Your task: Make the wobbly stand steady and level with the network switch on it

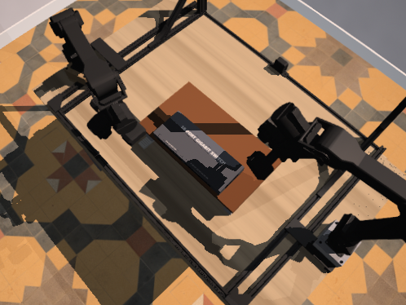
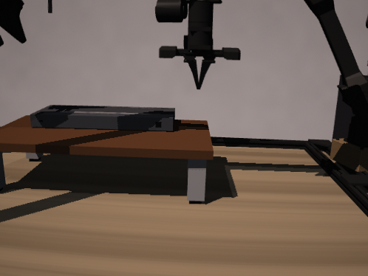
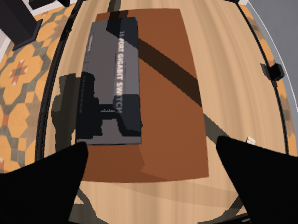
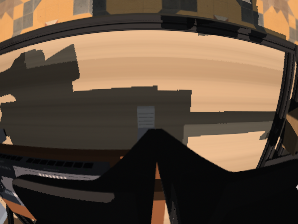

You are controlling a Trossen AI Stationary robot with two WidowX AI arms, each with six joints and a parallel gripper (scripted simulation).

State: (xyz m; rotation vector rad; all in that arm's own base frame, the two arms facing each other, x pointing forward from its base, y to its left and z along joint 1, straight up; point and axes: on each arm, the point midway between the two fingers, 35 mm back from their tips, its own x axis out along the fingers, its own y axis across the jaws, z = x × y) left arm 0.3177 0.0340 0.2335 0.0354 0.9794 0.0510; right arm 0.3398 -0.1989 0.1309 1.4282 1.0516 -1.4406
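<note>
L gripper (image 1: 258, 166) (image 2: 12, 42) (image 3: 151, 144), wide & empty, may clip switch (image 1: 196, 148) (image 2: 100, 121) (image 3: 107, 65) (image 4: 55, 171) if lowered; R gripper (image 1: 132, 143) (image 2: 199, 88) (image 4: 156, 132), shut w/ nothing, might shove wedge (image 1: 145, 141) (image 4: 146, 117).

Network switches (image 1: 197, 148) (image 2: 103, 119) (image 3: 107, 85) (image 4: 60, 169): 1
Stands (image 1: 191, 99) (image 2: 111, 145) (image 3: 170, 125) (image 4: 75, 149): 1
Stand legs in exterior view (image 2: 196, 182): 3
Visible wedges (image 1: 146, 141) (image 3: 251, 141) (image 4: 145, 117): 1
Arms (image 1: 87, 61) (image 2: 200, 22): 2
</note>
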